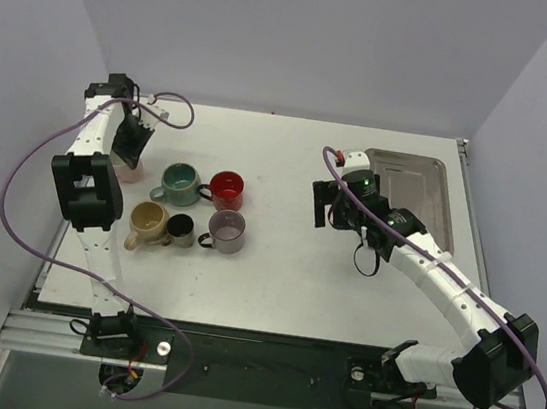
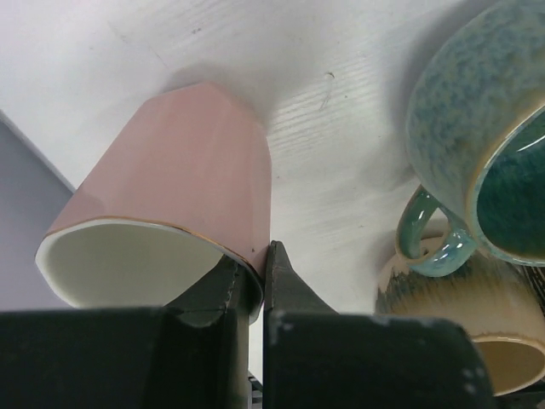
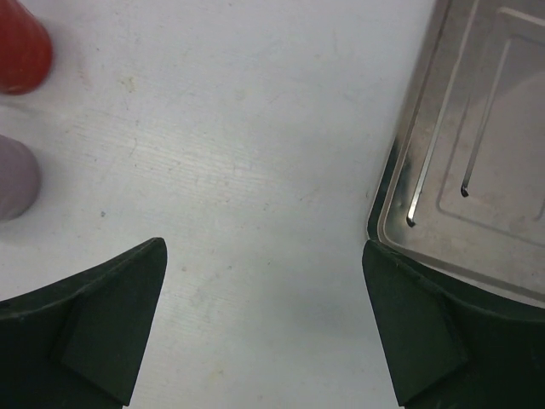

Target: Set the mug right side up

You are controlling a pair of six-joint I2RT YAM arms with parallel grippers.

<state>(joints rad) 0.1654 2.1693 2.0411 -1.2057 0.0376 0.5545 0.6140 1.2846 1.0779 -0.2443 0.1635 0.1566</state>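
Note:
A pink mug [image 2: 183, 175] with a white inside is held at its rim by my left gripper [image 2: 255, 256], one finger inside the mug and one outside. Its open mouth faces the wrist camera. In the top view it [image 1: 127, 167] stands at the table's left edge, mostly hidden under the left gripper [image 1: 133, 141]. My right gripper [image 3: 264, 324] is open and empty over bare table; in the top view it [image 1: 326, 203] sits right of the middle.
A teal mug [image 1: 178, 184], red mug [image 1: 226, 189], tan mug [image 1: 148, 223], small dark mug [image 1: 181, 230] and grey-purple mug [image 1: 227, 231] stand close to the right of the pink mug. A metal tray [image 1: 412, 187] lies at the back right.

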